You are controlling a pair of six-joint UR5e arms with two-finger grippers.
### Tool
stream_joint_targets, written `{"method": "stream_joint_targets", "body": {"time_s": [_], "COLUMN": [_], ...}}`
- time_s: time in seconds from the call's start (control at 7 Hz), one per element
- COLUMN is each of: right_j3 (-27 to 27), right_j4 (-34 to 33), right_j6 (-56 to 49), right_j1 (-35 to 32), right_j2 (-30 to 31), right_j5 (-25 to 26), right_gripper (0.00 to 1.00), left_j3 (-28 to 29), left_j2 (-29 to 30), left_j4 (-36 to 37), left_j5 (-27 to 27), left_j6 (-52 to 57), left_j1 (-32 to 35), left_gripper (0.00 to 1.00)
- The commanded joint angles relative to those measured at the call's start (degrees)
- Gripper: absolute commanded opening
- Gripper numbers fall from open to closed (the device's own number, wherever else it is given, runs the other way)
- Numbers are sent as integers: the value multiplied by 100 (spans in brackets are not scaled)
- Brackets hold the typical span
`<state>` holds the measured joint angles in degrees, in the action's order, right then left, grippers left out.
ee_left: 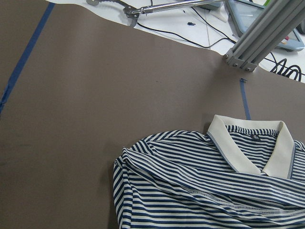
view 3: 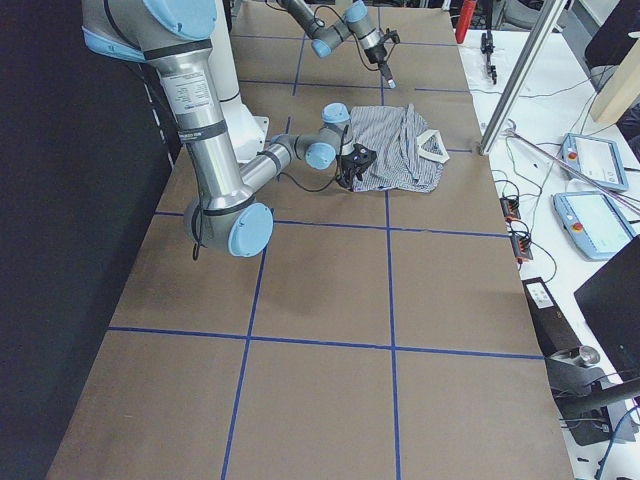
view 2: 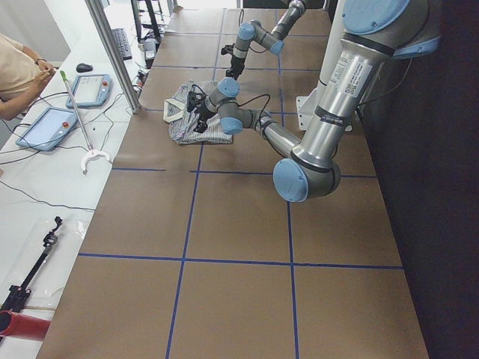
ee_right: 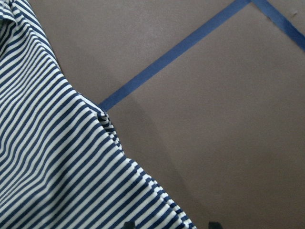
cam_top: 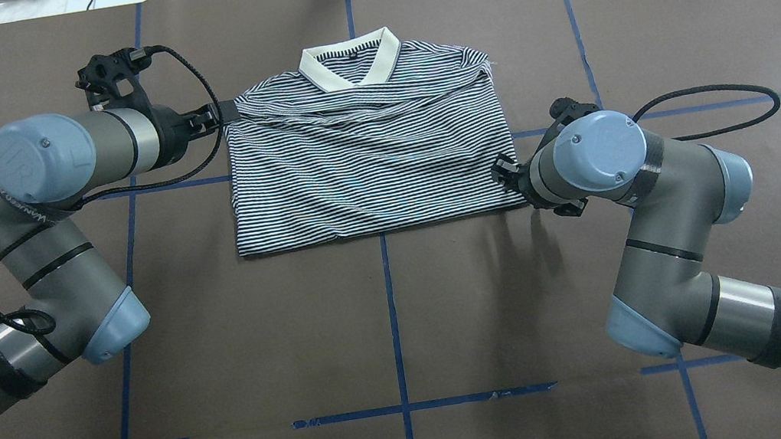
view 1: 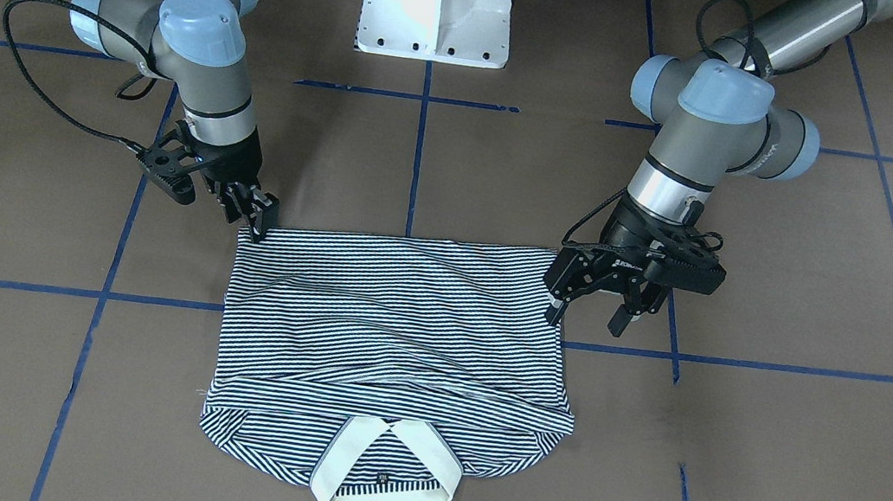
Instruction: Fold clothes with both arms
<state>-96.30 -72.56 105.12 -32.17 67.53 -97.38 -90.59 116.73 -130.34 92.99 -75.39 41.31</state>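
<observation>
The striped polo shirt (view 1: 393, 322) (cam_top: 367, 169) lies flat as a rough rectangle. Its cream collar (cam_top: 319, 75) is on the far side, and a folded layer reaches almost up to it. My left gripper (view 1: 591, 313) (cam_top: 224, 113) hangs open above the shirt's left edge, holding nothing. The left wrist view looks down on a shoulder of the shirt (ee_left: 190, 191) and shows no fingers. My right gripper (view 1: 258, 220) (cam_top: 508, 175) sits low at the shirt's right edge near the hem. In the right wrist view its tips (ee_right: 169, 224) are apart and straddle the shirt's edge (ee_right: 47, 157).
The white pedestal (view 1: 437, 5) stands at the robot's side of the brown table, which is marked with blue tape lines (cam_top: 393, 312). Beyond the far edge are a metal post (view 2: 112, 52), tablets (view 2: 45, 127) and a seated person (view 2: 15, 67).
</observation>
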Motion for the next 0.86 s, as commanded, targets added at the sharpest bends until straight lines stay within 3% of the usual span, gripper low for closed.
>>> {"method": "stream_joint_targets", "body": {"time_s": [0.0,0.29,0.43,0.57,0.71], "right_j3": [50,138,138,130,112], "right_j4": [23,49,49,49,49], "right_j6": [-9,-9,-1,-1,-9], "right_j1": [1,1,1,1,9], "right_j2": [-3,-12,-20,-12,-12], "right_j5": [0,0,-9,-9,-18], "right_gripper": [58,57,45,9,0], "left_j3": [6,-3,-3,-3,-3], "left_j2": [-1,-1,-1,-1,-1], "left_j4": [0,0,0,0,0], "left_j5": [-1,-1,-1,-1,-1], "left_j6": [7,7,7,7,7], "left_j1": [0,0,0,0,0], "left_gripper": [100,100,100,100,100]}}
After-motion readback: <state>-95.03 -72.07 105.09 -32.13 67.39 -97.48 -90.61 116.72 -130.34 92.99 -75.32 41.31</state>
